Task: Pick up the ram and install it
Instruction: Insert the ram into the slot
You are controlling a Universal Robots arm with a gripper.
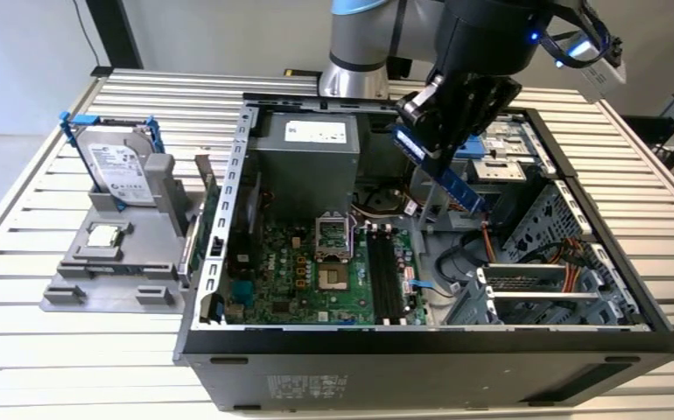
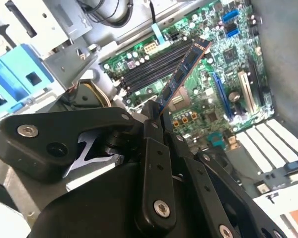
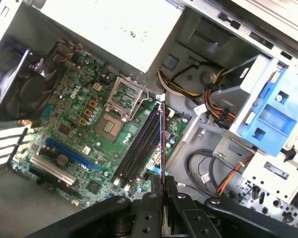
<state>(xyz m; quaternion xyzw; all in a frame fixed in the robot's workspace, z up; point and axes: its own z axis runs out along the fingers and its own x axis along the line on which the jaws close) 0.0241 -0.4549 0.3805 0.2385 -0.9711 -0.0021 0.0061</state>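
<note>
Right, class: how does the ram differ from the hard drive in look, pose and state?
Look: the ram is a thin dark-blue strip; the drive is a broad silver block in a blue frame. Pose: the ram hangs tilted over the open case; the drive stands upright in a grey stand. State: the end effector grips the ram; the drive is ungripped. Shared: neither is fitted in the case.
</note>
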